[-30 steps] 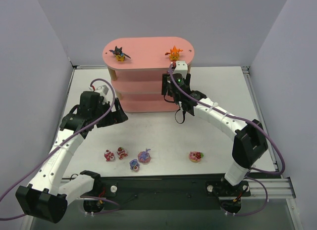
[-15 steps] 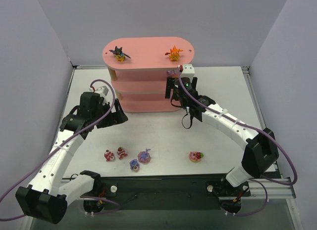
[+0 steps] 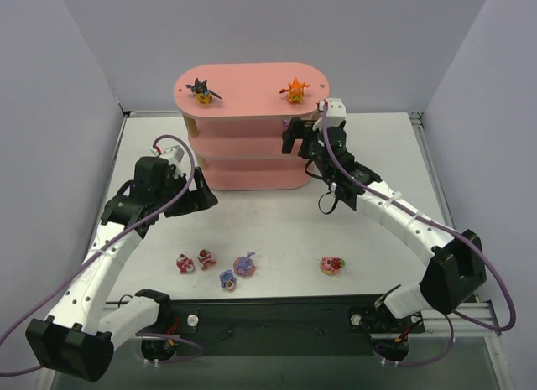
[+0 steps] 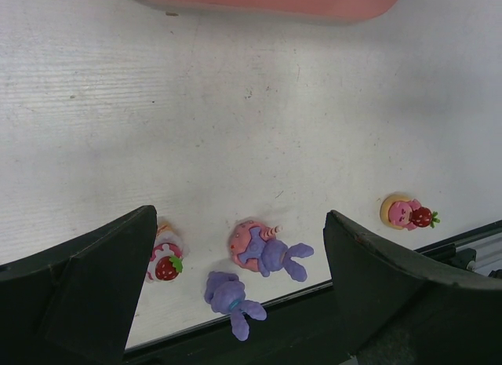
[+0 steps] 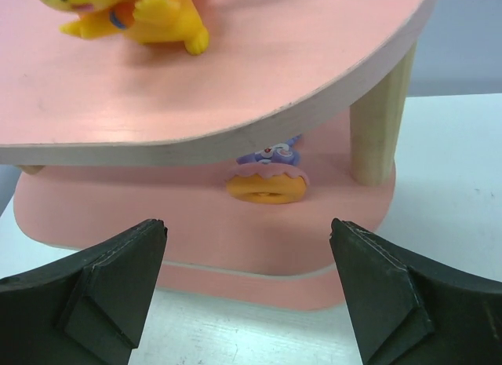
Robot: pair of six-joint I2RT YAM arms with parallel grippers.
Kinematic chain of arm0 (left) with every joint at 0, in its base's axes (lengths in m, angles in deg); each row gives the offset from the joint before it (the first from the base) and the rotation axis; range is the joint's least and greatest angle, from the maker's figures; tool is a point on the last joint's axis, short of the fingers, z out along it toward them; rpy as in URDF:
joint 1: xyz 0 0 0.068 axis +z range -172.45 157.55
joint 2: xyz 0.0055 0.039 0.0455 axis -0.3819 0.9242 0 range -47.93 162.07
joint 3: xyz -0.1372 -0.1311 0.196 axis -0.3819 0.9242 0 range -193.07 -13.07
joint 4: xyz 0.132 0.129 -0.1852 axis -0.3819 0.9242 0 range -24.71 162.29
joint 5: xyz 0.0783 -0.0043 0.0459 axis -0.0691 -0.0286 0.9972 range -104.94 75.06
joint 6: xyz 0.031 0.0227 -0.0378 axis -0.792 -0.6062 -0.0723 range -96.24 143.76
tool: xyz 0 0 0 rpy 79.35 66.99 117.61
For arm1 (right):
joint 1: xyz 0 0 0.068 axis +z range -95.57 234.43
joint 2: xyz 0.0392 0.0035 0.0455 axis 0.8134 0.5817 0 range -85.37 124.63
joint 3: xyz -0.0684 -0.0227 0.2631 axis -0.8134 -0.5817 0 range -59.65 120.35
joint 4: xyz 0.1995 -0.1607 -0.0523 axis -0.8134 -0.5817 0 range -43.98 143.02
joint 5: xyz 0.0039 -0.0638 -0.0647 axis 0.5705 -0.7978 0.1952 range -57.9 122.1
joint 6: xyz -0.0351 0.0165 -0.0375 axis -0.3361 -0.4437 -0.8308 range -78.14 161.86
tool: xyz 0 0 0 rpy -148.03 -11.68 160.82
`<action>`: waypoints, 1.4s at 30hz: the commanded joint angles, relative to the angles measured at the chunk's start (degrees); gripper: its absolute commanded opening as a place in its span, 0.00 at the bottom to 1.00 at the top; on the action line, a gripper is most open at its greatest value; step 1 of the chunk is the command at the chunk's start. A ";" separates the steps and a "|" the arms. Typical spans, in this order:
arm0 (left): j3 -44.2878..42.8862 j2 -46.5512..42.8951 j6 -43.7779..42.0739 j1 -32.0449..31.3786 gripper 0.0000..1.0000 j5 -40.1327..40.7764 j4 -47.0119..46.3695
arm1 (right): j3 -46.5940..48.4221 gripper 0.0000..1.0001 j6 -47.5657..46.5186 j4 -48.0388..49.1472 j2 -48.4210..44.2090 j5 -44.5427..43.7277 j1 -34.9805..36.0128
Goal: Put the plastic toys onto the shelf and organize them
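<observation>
The pink shelf [image 3: 252,96] stands at the back. A black bat toy [image 3: 201,91] and an orange toy [image 3: 294,90] sit on its top board. In the right wrist view a purple bunny [image 5: 268,177] on its round base stands on the middle tier under the orange toy [image 5: 133,12]. My right gripper [image 3: 291,138] [image 5: 247,228] is open and empty, just off the shelf's right end. My left gripper [image 3: 204,197] [image 4: 239,216] is open and empty above the table. Two purple bunnies [image 3: 245,264] [image 3: 227,278] and three red-and-white toys [image 3: 185,263] [image 3: 206,259] [image 3: 332,265] lie near the front edge.
In the left wrist view the bunnies [image 4: 263,247] [image 4: 230,298] lie close to the table's dark front rail [image 4: 314,318]. One red-and-white toy [image 4: 163,259] is partly behind my left finger, another [image 4: 405,213] lies to the right. Grey walls flank the table.
My right gripper has drawn back to the right, away from the shelf's middle tier, and the purple bunny stays on that tier. The left arm has hardly moved.
</observation>
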 commanded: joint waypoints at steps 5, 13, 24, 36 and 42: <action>-0.56 -1.02 -0.74 0.46 0.97 -1.16 -2.05 | -2.16 0.90 -0.38 12.09 5.38 1.04 -0.13; -0.92 -0.67 -1.35 0.46 0.97 -0.81 -1.69 | -1.28 0.90 -0.73 17.19 10.57 -4.05 -0.31; -1.00 -0.23 -1.53 0.46 0.97 -0.37 -1.69 | 0.39 0.90 -2.22 20.18 15.23 -5.64 -1.45; -1.09 -0.05 -1.62 0.37 0.97 -0.20 -1.52 | 2.41 0.75 -2.22 19.31 17.16 -2.13 -1.89; -0.74 -0.05 -1.53 0.46 0.97 -0.20 -1.78 | 0.48 0.56 -1.08 18.52 15.59 -1.77 -1.80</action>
